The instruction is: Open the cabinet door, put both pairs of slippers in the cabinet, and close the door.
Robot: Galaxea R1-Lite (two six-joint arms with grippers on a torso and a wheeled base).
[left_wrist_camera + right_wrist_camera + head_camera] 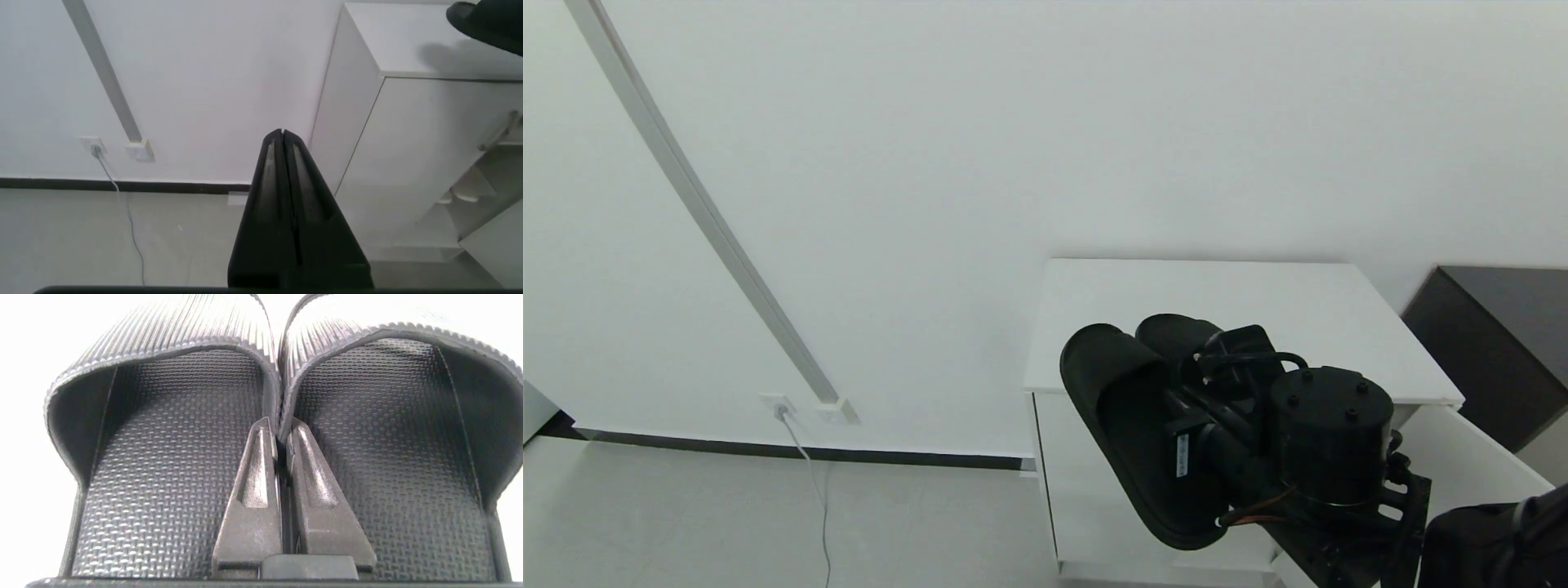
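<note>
A pair of black slippers (1127,408) hangs in the air in front of the white cabinet (1201,310), at the height of its top. My right gripper (282,437) is shut on the two inner edges of the pair, pinching both slippers (180,457) side by side. The cabinet door (1462,461) stands open to the right. My left gripper (283,140) is shut with nothing in it, left of the cabinet (409,147), pointing at the wall. A pale shape (464,194) lies on a shelf inside; I cannot tell what it is.
A white wall stands behind the cabinet, with a slanted cable duct (698,204) and a socket with a hanging cord (780,407). A dark piece of furniture (1503,343) stands right of the cabinet. Bare floor (768,523) spreads to the left.
</note>
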